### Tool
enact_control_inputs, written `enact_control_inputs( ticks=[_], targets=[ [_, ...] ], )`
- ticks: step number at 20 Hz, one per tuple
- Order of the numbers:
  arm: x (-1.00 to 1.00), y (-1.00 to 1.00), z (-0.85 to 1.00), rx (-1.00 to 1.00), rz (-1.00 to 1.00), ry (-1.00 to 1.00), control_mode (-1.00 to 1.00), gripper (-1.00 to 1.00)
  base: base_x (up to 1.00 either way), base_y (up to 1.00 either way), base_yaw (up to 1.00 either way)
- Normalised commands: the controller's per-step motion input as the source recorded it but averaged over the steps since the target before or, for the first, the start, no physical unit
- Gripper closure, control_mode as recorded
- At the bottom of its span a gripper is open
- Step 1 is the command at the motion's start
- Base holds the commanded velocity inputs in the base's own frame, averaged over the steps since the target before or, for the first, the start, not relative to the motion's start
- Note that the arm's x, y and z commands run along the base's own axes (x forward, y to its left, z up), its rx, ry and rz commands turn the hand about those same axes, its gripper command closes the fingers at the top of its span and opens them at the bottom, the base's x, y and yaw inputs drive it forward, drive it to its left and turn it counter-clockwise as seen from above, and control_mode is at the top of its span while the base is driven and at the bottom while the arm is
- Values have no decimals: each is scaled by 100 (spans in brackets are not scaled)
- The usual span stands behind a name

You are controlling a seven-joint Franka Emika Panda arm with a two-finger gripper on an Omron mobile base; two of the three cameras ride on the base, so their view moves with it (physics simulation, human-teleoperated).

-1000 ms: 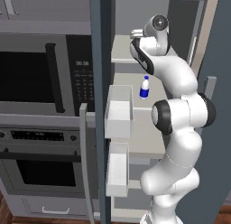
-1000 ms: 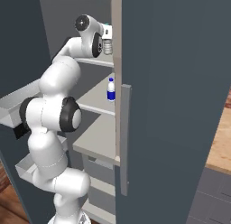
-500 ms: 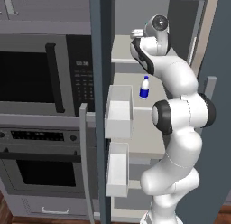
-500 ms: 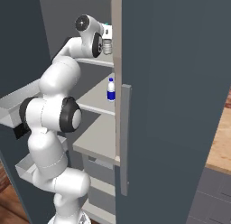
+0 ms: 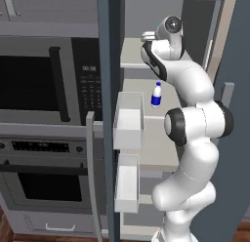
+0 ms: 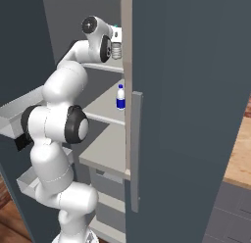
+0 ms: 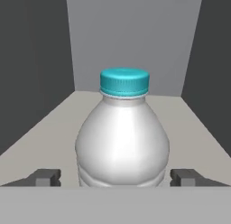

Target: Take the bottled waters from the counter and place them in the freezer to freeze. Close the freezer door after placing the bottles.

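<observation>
- The robot's two-finger hand [image 7: 115, 178] reaches into the tall slate blue-grey freezer [image 6: 186, 90] at its upper pale shelf [image 7: 198, 133], fingers spread wide.
- The clear ribbed plastic bottle with a teal cap [image 7: 122, 137] stands upright on that shelf, straight ahead of the hand and between its two dark fingertips [image 7: 45, 177]; a gap shows on each side, so the hand is not holding it.
- The small bottle with a dark blue label and blue cap [image 5: 156, 95] stands upright on the shelf below the hand.
- The freezer door [image 5: 110, 114], a slate-blue panel, stands open to the hand's left, carrying two white bins [image 5: 129, 121] lower than the hand.
</observation>
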Motion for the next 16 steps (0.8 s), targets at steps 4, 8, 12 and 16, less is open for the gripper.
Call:
enact_control_inputs(
  ticks=[4, 8, 12, 16],
  targets=[
    [-2, 0, 4, 0, 0, 0, -100, -100, 0, 0, 0],
    [-49, 0, 6, 0, 0, -11, -100, -100, 0, 0, 0],
    [-70, 0, 6, 0, 0, -16, -100, -100, 0, 0, 0],
    [-97, 0, 35, 0, 0, -5, -100, -100, 0, 0, 0]
  ],
)
